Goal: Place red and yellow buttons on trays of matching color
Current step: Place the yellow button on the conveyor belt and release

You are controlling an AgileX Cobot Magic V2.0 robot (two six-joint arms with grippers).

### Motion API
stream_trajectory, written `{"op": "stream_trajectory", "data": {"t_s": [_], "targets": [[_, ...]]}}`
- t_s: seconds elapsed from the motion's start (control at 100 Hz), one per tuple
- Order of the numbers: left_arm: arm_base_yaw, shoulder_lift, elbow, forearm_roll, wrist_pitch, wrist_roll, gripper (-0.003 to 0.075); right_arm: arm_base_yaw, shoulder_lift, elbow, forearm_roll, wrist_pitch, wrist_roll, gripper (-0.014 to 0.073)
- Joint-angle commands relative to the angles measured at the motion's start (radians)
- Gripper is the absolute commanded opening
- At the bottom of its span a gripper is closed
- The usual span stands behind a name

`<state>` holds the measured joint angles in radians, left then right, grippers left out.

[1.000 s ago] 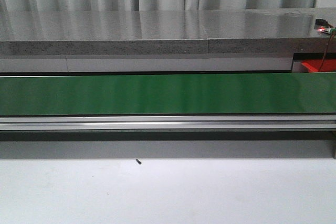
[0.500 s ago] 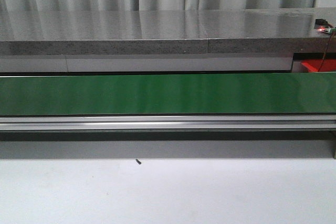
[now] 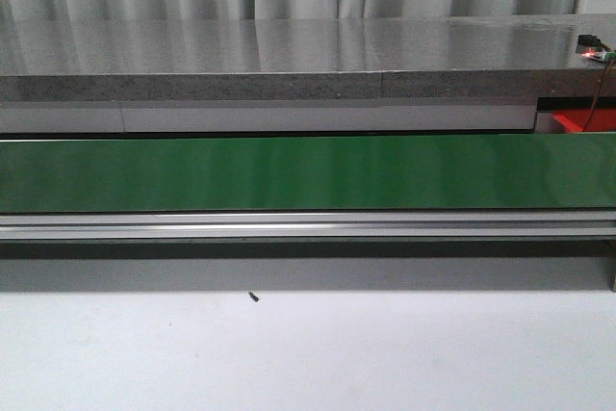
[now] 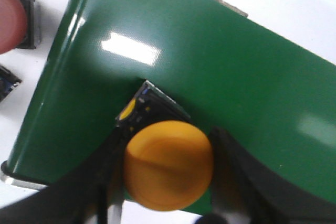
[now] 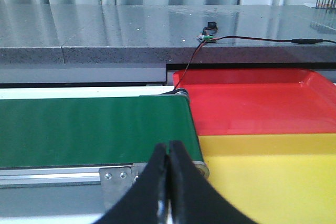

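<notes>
While both trays sit bare, the sorting has hardly begun.
Front view: the green belt (image 3: 308, 172) runs bare, no arm visible. Left wrist view: the left end effector (image 4: 168, 182) straddles the yellow button (image 4: 168, 165) over the belt, fingers flanking the cap; firm grasp cannot be told. A red button (image 4: 9, 24) waits beyond. Right wrist view: the right end effector (image 5: 168, 182) is clenched, empty, before the red tray (image 5: 252, 108) and yellow tray (image 5: 273, 171).

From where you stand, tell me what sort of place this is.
Probably a workshop or lab sorting line rather than a home. A green conveyor belt runs past a grey stone-look counter, a red tray and a yellow tray sit at its end, and a yellow button sits between the left fingers.
</notes>
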<state>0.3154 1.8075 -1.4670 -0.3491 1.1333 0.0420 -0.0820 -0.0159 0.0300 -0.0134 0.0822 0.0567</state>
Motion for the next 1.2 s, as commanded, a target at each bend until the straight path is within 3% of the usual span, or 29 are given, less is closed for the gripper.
{"op": "stream_trajectory", "data": {"t_s": [0.0, 0.1, 0.2, 0.27, 0.46, 0.56, 0.86, 1.07, 1.19], "targets": [[-0.005, -0.027, -0.03, -0.021, 0.002, 0.001, -0.0018, -0.001, -0.013, -0.019, -0.011, -0.075, 0.0, -0.0067], [-0.005, -0.024, -0.03, -0.021, 0.012, 0.001, -0.0004, -0.001, -0.013, -0.019, -0.011, -0.075, 0.0, -0.0067], [-0.005, -0.024, -0.033, -0.023, 0.021, 0.001, 0.0073, -0.001, -0.013, -0.019, -0.011, -0.075, 0.0, -0.0067], [-0.005, -0.024, -0.043, -0.025, 0.037, 0.001, 0.0164, -0.001, -0.013, -0.019, -0.011, -0.075, 0.0, -0.0067], [-0.013, -0.031, -0.112, -0.035, 0.077, 0.028, 0.05, -0.001, -0.013, -0.019, -0.011, -0.075, 0.0, -0.0067], [-0.029, -0.038, -0.173, -0.041, 0.095, 0.029, 0.0606, -0.001, -0.013, -0.019, -0.011, -0.075, 0.0, -0.0067], [-0.062, -0.052, -0.344, -0.031, 0.138, 0.029, 0.0622, -0.001, -0.013, -0.019, -0.011, -0.075, 0.0, -0.0067], [-0.058, -0.098, -0.349, 0.162, 0.138, -0.006, 0.0622, -0.001, -0.013, -0.019, -0.011, -0.075, 0.0, -0.0067], [-0.039, -0.134, -0.317, 0.158, 0.138, -0.007, 0.0622, -0.001, -0.013, -0.019, -0.011, -0.075, 0.0, -0.0067]]}}
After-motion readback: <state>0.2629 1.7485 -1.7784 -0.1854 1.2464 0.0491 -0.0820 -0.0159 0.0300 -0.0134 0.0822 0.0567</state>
